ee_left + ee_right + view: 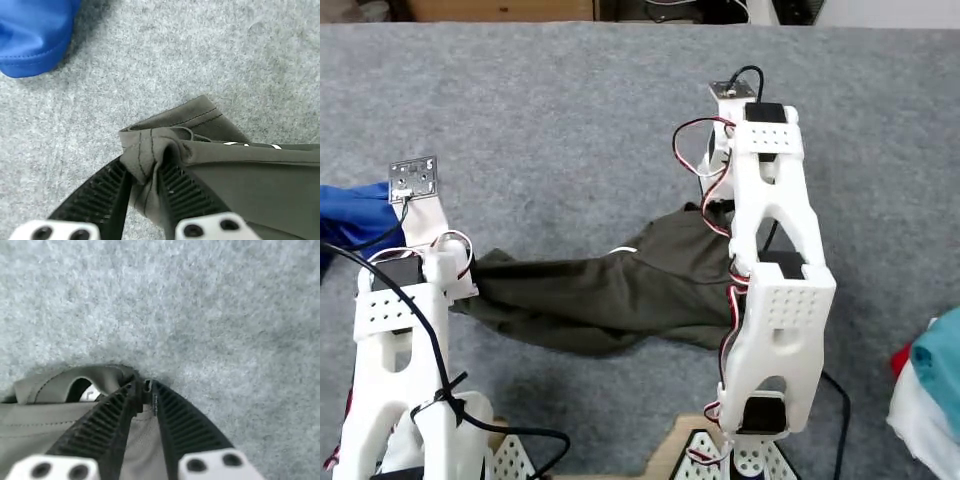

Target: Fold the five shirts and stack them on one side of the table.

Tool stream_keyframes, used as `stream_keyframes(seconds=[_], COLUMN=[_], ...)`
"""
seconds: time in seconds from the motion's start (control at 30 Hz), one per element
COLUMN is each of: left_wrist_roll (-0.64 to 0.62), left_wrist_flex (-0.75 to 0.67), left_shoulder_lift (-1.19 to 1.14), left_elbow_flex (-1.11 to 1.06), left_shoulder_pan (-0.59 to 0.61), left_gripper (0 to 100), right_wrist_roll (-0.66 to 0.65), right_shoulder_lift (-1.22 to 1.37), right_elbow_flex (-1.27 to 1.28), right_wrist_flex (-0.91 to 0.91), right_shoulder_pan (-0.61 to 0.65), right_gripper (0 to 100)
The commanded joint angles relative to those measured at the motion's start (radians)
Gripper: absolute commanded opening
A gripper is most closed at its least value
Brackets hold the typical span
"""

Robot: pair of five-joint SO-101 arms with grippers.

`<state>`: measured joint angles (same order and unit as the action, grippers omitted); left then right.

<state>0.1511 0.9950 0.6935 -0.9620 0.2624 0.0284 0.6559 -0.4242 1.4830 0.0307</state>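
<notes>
Now both claws are on the olive shirt (610, 290): the left claw (148, 167) pinches a bunched hem, the right claw (144, 390) is closing on the other end, and the cloth lies stretched between them mid-tabletop (540, 100). A blue shirt (350, 215) sits beside the left arm, a teal-and-white pile (930, 390) far right.

- Looks like a robot lab or test room, not a home.
- Two white robot arms side by side, left arm (400, 330) and right arm (775, 250), with loose red and white wires (695, 150) hanging out.
- Wooden base plate (665, 462) under the arms.
- Table (550, 110) covered in plain grey felt, like a work bench.
- Blue cloth (350, 215) and teal and white cloth (930, 390) heaped at the edges.
- Brown box (500, 9) behind.
</notes>
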Motion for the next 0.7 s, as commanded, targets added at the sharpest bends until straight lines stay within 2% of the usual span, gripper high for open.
stream_keyframes(seconds=[0.0,0.07,0.17,0.33,0.5,0.67], left_wrist_roll=[-0.011,-0.011,-0.011,-0.012,-0.012,-0.012], left_wrist_flex=[0.005,0.005,0.005,0.005,0.005,0.005], left_shoulder_lift=[0.015,0.015,0.015,0.016,0.016,0.016], left_elbow_flex=[0.054,0.054,0.055,0.135,0.308,0.480], left_shoulder_pan=[0.011,0.011,0.011,0.011,0.005,0.006], left_gripper=[2,2,2,2,2,2], right_wrist_roll=[0.012,0.012,0.014,0.063,0.068,0.051], right_shoulder_lift=[-0.010,-0.010,-0.012,-0.016,-0.157,-0.363], right_elbow_flex=[-0.058,-0.090,-0.162,-0.409,-0.582,-0.624], right_wrist_flex=[0.031,0.057,0.118,0.293,0.302,0.301], right_shoulder_pan=[-0.005,-0.005,-0.015,-0.039,-0.076,-0.073], right_gripper=[3.7,0.4,0.5,0.5,0.5,0.5])
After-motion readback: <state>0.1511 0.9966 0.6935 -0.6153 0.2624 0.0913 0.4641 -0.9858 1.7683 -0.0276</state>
